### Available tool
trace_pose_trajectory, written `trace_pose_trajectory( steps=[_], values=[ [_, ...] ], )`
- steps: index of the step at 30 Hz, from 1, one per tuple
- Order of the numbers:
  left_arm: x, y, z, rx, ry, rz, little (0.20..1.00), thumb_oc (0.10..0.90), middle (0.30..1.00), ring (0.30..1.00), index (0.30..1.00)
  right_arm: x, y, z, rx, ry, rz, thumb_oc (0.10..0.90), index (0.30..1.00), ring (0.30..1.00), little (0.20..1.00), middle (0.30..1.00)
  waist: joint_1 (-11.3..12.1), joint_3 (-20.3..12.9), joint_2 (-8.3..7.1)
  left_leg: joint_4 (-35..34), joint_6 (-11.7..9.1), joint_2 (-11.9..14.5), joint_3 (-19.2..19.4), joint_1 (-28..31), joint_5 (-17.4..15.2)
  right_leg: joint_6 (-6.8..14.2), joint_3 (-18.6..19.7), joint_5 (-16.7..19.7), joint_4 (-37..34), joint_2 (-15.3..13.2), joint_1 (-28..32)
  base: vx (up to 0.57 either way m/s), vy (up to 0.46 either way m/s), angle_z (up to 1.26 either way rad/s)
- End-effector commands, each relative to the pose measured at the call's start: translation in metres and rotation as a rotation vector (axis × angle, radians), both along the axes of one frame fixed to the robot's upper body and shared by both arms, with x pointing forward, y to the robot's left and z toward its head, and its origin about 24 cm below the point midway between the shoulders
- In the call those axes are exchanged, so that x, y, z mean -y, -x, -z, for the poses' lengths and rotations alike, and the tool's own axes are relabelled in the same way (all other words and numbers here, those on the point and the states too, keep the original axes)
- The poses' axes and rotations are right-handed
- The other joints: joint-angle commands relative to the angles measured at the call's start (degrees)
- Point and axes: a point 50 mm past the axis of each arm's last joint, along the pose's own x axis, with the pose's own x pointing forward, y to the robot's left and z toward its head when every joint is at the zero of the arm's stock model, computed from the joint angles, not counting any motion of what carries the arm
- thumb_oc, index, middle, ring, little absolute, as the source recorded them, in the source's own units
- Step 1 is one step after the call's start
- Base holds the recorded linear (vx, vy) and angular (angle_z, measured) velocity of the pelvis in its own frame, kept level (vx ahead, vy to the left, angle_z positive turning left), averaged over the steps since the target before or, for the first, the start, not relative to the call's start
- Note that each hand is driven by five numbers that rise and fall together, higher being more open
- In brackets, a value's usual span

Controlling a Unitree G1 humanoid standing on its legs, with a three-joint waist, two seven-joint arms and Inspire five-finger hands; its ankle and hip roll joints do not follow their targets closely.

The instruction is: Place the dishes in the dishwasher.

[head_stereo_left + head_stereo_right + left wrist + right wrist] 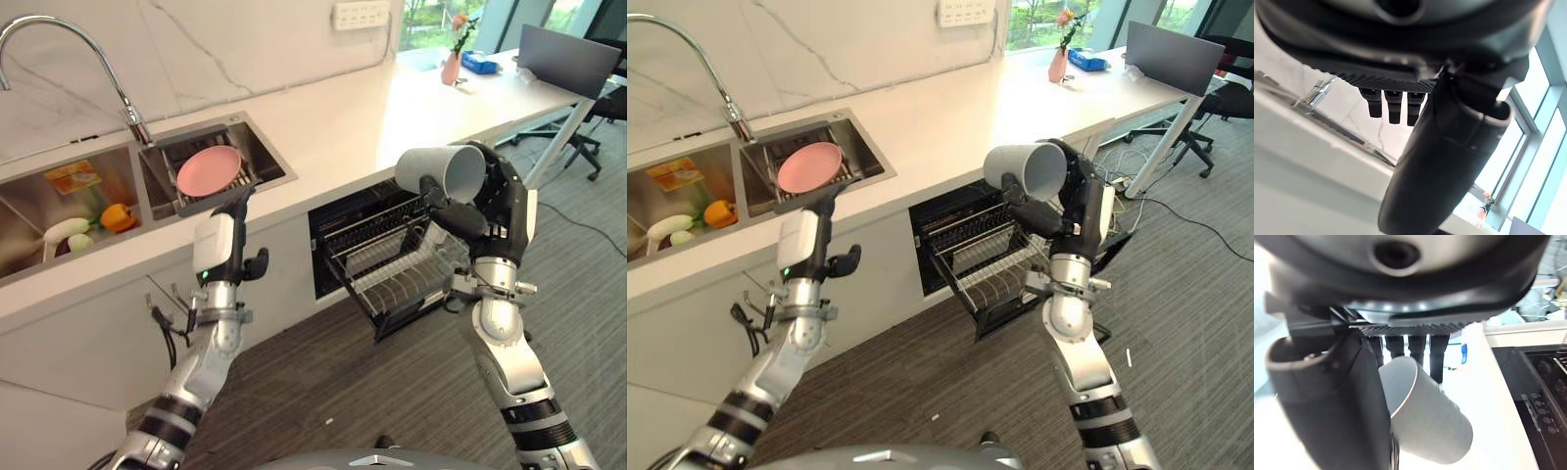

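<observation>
My right hand [490, 201] is shut on a grey cup [441, 171], held on its side in the air above the pulled-out dishwasher rack [397, 269]. The right wrist view has the cup [1425, 416] pinched between the thumb and the fingers [1415, 345]. A pink plate [209, 169] leans in the right sink basin [255, 142]. My left hand [227, 240] stands upright in front of the counter edge below that basin, fingers straight and holding nothing. Its fingers [1393, 105] look straight in the left wrist view.
The left basin [59, 211] holds an orange pepper [118, 216], a white item and a packet. A tap [69, 44] arches over the sinks. The white counter [392, 108] runs to the right, with a pink vase [451, 67] and a laptop [568, 59] far off. Grey carpet [392, 392] lies below.
</observation>
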Motion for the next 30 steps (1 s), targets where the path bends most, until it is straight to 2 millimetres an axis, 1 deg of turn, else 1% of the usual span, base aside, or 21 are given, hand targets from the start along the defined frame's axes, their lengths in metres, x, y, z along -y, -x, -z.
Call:
trace_pose_trajectory(
  steps=[1, 4, 5, 6, 7, 8, 9, 10, 11, 13, 14, 15, 16, 17, 18, 19, 22, 24, 26, 29, 30],
  values=[
    [-0.004, -0.015, -0.026, 0.130, 0.007, 0.051, 0.900, 0.800, 0.900, 0.900, 0.900, -0.008, -0.016, -0.037, 0.167, 0.054, -0.007, 0.400, 0.300, 0.300, 0.300, 0.300, 1.6, -0.4, -1.97, 0.3, -3.2, 1.4, -1.4, 1.5, -0.8, 5.5, -0.2, -2.1, 2.0, -4.3, 1.1, -0.03, -0.015, 0.19],
    [-0.004, -0.015, -0.026, 0.130, 0.007, 0.051, 0.900, 0.800, 0.900, 0.900, 0.900, -0.008, -0.016, -0.037, 0.167, 0.054, -0.007, 0.400, 0.300, 0.300, 0.300, 0.300, 1.6, -0.4, -1.97, 0.3, -3.2, 1.4, -1.4, 1.5, -0.8, 5.5, -0.2, -2.1, 2.0, -4.3, 1.1, -0.05, -0.018, 0.20],
    [-0.012, -0.004, -0.010, 0.057, 0.024, 0.041, 0.900, 0.800, 0.900, 0.900, 0.900, 0.007, -0.025, -0.021, 0.083, 0.093, 0.081, 0.400, 0.300, 0.300, 0.300, 0.300, 3.4, 1.9, -1.80, 0.3, -3.5, 1.7, -3.0, -1.0, 0.3, 5.4, -1.6, -1.9, 1.9, -4.5, 0.1, -0.33, -0.088, 0.45],
    [-0.013, 0.009, 0.021, -0.091, 0.072, 0.048, 0.900, 0.800, 0.900, 0.900, 0.900, 0.020, -0.041, 0.000, -0.036, 0.116, 0.164, 0.400, 0.300, 0.300, 0.300, 0.300, 5.9, 5.4, -1.08, 0.3, -3.8, 1.7, -5.5, -5.5, 2.4, 5.3, -3.7, -1.3, 2.0, -4.9, -2.5, -0.40, -0.101, 0.59],
    [-0.009, 0.012, 0.026, -0.124, 0.074, 0.080, 0.900, 0.800, 0.900, 0.900, 0.900, 0.023, -0.049, 0.005, -0.081, 0.139, 0.164, 0.400, 0.300, 0.300, 0.300, 0.300, 6.7, 6.7, -0.69, 0.4, -4.0, 1.7, -6.1, -7.0, 3.0, 5.3, -4.1, -1.1, 2.0, -5.0, -3.4, -0.33, -0.066, 0.74],
    [-0.008, 0.012, 0.026, -0.122, 0.075, 0.094, 0.900, 0.800, 0.900, 0.900, 0.900, 0.023, -0.054, 0.000, -0.072, 0.136, 0.171, 0.400, 0.300, 0.300, 0.300, 0.300, 6.9, 7.2, -0.42, 0.5, -4.2, 1.8, -6.6, -8.2, 3.4, 5.3, -4.4, -1.0, 2.2, -5.1, -4.4, -0.19, -0.021, 1.17],
    [-0.002, 0.017, 0.036, -0.181, 0.063, 0.135, 0.900, 0.800, 0.900, 0.900, 0.900, 0.027, -0.065, -0.001, -0.092, 0.152, 0.205, 0.400, 0.300, 0.300, 0.300, 0.300, 7.9, 8.3, 0.41, 0.6, -4.4, 1.9, -7.4, -10.0, 4.3, 5.3, -5.0, -0.7, 2.5, -5.4, -5.9, -0.11, -0.008, 1.14],
    [-0.002, 0.016, 0.036, -0.179, 0.064, 0.135, 0.900, 0.800, 0.900, 0.900, 0.900, 0.028, -0.066, -0.002, -0.089, 0.151, 0.206, 0.400, 0.300, 0.300, 0.300, 0.300, 7.9, 8.3, 0.45, 0.6, -4.4, 1.9, -7.4, -10.3, 4.3, 5.3, -5.0, -0.7, 2.6, -5.4, -6.2, -0.11, -0.004, 0.50],
    [-0.001, 0.019, 0.042, -0.216, 0.043, 0.154, 0.900, 0.800, 0.900, 0.900, 0.900, 0.031, -0.070, -0.001, -0.109, 0.152, 0.227, 0.400, 0.300, 0.300, 0.300, 0.300, 8.5, 9.0, 0.92, 0.7, -4.6, 1.9, -7.8, -11.1, 4.8, 5.3, -5.2, -0.6, 2.7, -5.4, -6.8, -0.07, -0.007, 0.08],
    [0.002, 0.021, 0.046, -0.236, 0.026, 0.176, 0.900, 0.800, 0.900, 0.900, 0.900, 0.037, -0.078, -0.006, -0.120, 0.180, 0.262, 0.400, 0.300, 0.300, 0.300, 0.300, 9.1, 9.9, 1.60, 0.8, -4.7, 2.0, -8.5, -12.3, 5.3, 5.1, -5.7, -0.6, 3.1, -5.5, -7.7, -0.07, -0.013, 0.01],
    [0.003, 0.023, 0.050, -0.258, 0.023, 0.177, 0.900, 0.800, 0.900, 0.900, 0.900, 0.042, -0.081, -0.002, -0.157, 0.179, 0.290, 0.400, 0.300, 0.300, 0.300, 0.300, 9.5, 10.1, 1.90, 0.9, -4.7, 2.0, -8.7, -12.7, 5.4, 5.1, -6.0, -0.7, 3.2, -5.6, -7.9, -0.03, -0.017, 0.02],
    [0.004, 0.022, 0.052, -0.268, 0.024, 0.177, 0.900, 0.800, 0.900, 0.900, 0.900, 0.046, -0.084, -0.001, -0.179, 0.181, 0.303, 0.400, 0.300, 0.300, 0.300, 0.300, 9.8, 10.3, 2.14, 1.0, -4.8, 2.0, -9.1, -13.0, 5.5, 5.0, -6.3, -0.9, 3.5, -5.7, -8.1, -0.01, -0.012, 0.08],
    [0.004, 0.022, 0.052, -0.268, 0.025, 0.177, 0.900, 0.800, 0.900, 0.900, 0.900, 0.046, -0.084, -0.001, -0.178, 0.182, 0.302, 0.400, 0.300, 0.300, 0.300, 0.300, 9.7, 10.3, 2.16, 1.0, -4.8, 2.1, -9.1, -13.1, 5.6, 5.0, -6.3, -0.9, 3.5, -5.7, -8.1, -0.01, -0.019, 0.15],
    [0.004, 0.024, 0.057, -0.290, 0.025, 0.175, 0.900, 0.800, 0.900, 0.900, 0.900, 0.050, -0.086, 0.002, -0.211, 0.165, 0.314, 0.400, 0.300, 0.300, 0.300, 0.300, 10.0, 10.3, 2.26, 1.1, -4.8, 2.1, -9.4, -13.2, 5.6, 4.9, -6.7, -1.1, 3.7, -5.8, -8.0, 0.01, -0.019, 0.20],
    [0.006, 0.024, 0.058, -0.298, 0.020, 0.190, 0.900, 0.800, 0.900, 0.900, 0.900, 0.054, -0.088, 0.010, -0.268, 0.149, 0.317, 0.533, 0.500, 0.500, 0.500, 0.500, 10.5, 10.0, 2.43, 1.1, -4.8, 2.0, -9.7, -13.2, 5.5, 4.8, -7.3, -1.3, 3.8, -6.0, -7.5, 0.03, -0.017, 0.19],
    [0.006, 0.026, 0.061, -0.313, 0.020, 0.186, 0.900, 0.800, 0.900, 0.900, 0.900, 0.057, -0.089, 0.013, -0.291, 0.142, 0.326, 0.800, 0.900, 0.900, 0.900, 0.900, 10.6, 9.8, 2.49, 1.2, -4.9, 2.0, -9.9, -13.1, 5.5, 4.8, -7.6, -1.4, 3.9, -6.0, -7.2, 0.03, -0.008, 0.12],
    [0.002, 0.029, 0.066, -0.341, 0.023, 0.165, 0.900, 0.800, 0.900, 0.900, 0.900, 0.060, -0.088, 0.016, -0.303, 0.125, 0.336, 0.800, 0.900, 0.900, 0.900, 0.900, 10.6, 9.4, 2.47, 1.2, -5.2, 2.1, -10.3, -12.5, 5.1, 4.7, -8.3, -2.0, 3.8, -6.0, -6.2, 0.03, 0.002, 0.16],
    [0.001, 0.030, 0.070, -0.361, 0.025, 0.152, 0.900, 0.800, 0.900, 0.900, 0.900, 0.062, -0.087, 0.016, -0.305, 0.127, 0.341, 0.800, 0.900, 0.900, 0.900, 0.900, 10.4, 9.1, 2.27, 1.1, -5.0, 2.0, -10.3, -12.5, 5.3, 4.6, -8.6, -1.9, 3.8, -6.0, -6.1, 0.00, 0.011, 0.11],
    [0.001, 0.030, 0.069, -0.366, 0.026, 0.157, 0.900, 0.800, 0.900, 0.900, 0.900, 0.061, -0.087, 0.013, -0.292, 0.133, 0.331, 0.800, 0.900, 0.900, 0.900, 0.900, 10.4, 9.0, 2.07, 1.1, -5.0, 2.1, -10.3, -12.1, 5.1, 4.6, -8.6, -2.0, 3.7, -5.9, -5.6, 0.00, 0.000, 0.00],
    [0.001, 0.033, 0.075, -0.402, -0.009, 0.167, 0.900, 0.800, 0.900, 0.900, 0.900, 0.061, -0.088, 0.007, -0.274, 0.139, 0.317, 0.800, 0.900, 0.900, 0.900, 0.900, 10.0, 8.7, 1.52, 0.9, -5.0, 2.2, -9.8, -11.3, 4.8, 4.6, -8.2, -2.1, 3.4, -5.7, -5.2, 0.00, 0.000, 0.00],
    [0.000, 0.034, 0.081, -0.437, -0.029, 0.163, 0.900, 0.800, 0.900, 0.900, 0.900, 0.058, -0.090, -0.001, -0.242, 0.151, 0.289, 0.800, 0.900, 0.900, 0.900, 0.900, 9.3, 8.4, 1.09, 0.9, -5.0, 2.4, -9.2, -10.5, 4.6, 4.6, -7.8, -2.1, 3.3, -5.5, -4.9, 0.00, 0.000, 0.00]
  ],
)
